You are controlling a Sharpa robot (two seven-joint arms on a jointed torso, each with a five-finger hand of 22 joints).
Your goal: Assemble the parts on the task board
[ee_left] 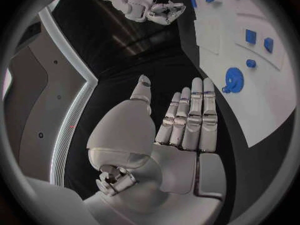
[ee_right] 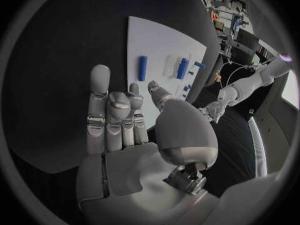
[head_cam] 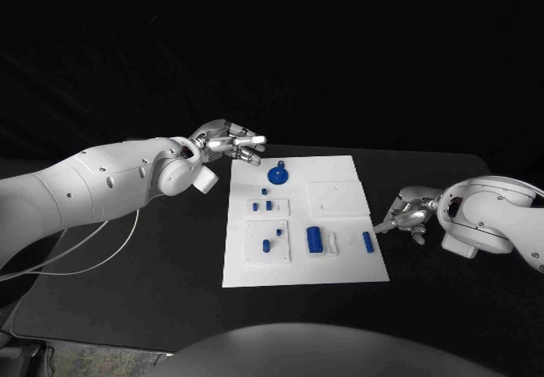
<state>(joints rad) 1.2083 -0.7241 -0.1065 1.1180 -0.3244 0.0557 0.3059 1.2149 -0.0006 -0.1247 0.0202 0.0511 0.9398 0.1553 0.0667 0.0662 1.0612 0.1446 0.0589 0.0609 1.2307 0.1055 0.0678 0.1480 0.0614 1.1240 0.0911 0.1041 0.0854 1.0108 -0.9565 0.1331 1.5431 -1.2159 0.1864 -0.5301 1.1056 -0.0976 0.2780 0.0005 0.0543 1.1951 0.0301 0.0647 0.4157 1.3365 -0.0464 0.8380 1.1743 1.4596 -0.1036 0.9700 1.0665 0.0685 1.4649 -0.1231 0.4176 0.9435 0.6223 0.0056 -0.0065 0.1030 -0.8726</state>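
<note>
Both hands are empty, fingers loose. Nearest, blue parts sit on the board: a thick cylinder, with a thin rod by its right edge, just beside the right hand. I'd pinch that rod first, coming in low from the open bench. Farther back, the left hand hovers at the far-left corner near the round part.
</note>
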